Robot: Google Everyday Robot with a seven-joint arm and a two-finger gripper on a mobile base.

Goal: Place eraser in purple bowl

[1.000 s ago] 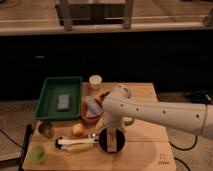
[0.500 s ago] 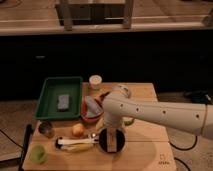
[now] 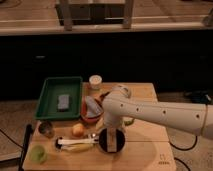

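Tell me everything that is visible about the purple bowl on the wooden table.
The purple bowl is small, round and very dark, almost black. It stands upright near the front edge of the wooden table, right of the yellow banana. The pincer hangs directly over it and hides most of its inside, so its contents cannot be seen.

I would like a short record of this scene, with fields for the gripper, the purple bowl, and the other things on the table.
gripper: lowered directly over the purple bowl
purple bowl: near the front edge of the wooden table, mostly covered by the gripper
eraser: not identifiable
green tray: back left, holds a grey block
orange-red bowl: beside the tray
light-green cup: front left corner
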